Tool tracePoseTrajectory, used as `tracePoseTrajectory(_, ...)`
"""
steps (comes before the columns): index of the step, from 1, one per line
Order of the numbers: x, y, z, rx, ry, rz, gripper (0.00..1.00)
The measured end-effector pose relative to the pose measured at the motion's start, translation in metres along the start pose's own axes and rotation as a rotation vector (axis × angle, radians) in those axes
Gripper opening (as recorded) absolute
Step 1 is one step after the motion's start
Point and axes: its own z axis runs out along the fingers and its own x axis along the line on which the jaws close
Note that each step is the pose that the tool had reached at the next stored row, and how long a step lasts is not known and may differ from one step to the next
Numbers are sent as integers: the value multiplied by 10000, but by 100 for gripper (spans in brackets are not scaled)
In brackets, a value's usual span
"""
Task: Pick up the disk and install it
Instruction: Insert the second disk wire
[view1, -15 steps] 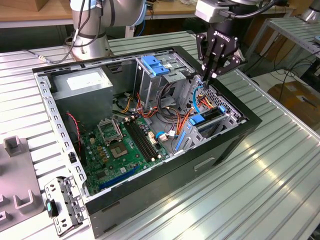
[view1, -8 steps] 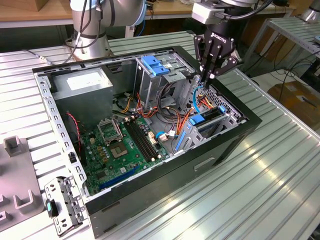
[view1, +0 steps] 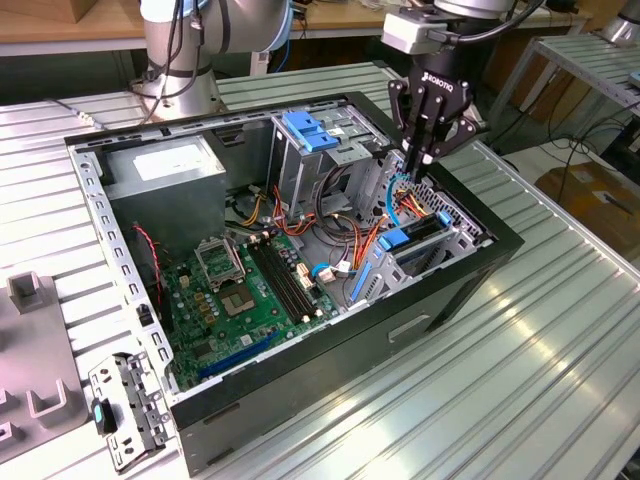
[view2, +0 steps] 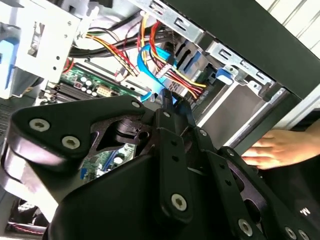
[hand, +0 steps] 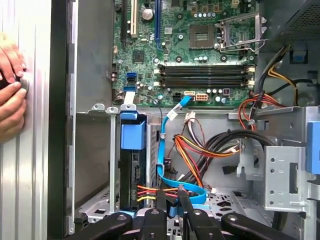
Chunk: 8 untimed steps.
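The claw hangs over the drive bays at the front end of the open computer case, fingers pointing down into the cabling. In the first wrist view its fingertips stand close together with nothing of any bulk between them; the claw reads as nearly clenched and empty, though contact with the light-blue cable at its tips cannot be ruled out.

The disk sits on edge in its bay, just beside and below the claw, its blue carrier frame outward; it appears seated, so the installation seems largely done. Orange and yellow power leads run to it directly under the fingertips.

A person's hand rests on the table outside the case wall, well apart from the claw.
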Motion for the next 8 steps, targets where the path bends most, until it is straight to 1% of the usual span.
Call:
tracePoseTrajectory(2, -6, -1, 31, -1, 68, 1, 24)
tracePoseTrajectory(3, -9, -2, 46, -1, 89, 3, 24)
tracePoseTrajectory(4, -17, -10, 78, -1, 137, 2, 24)
tracePoseTrajectory(5, -21, -17, 101, -1, 170, 3, 24)
tracePoseTrajectory(7, -26, -22, 133, -2, 200, 5, 22)
tracePoseTrajectory(8, -29, -23, 145, -2, 209, 5, 16)
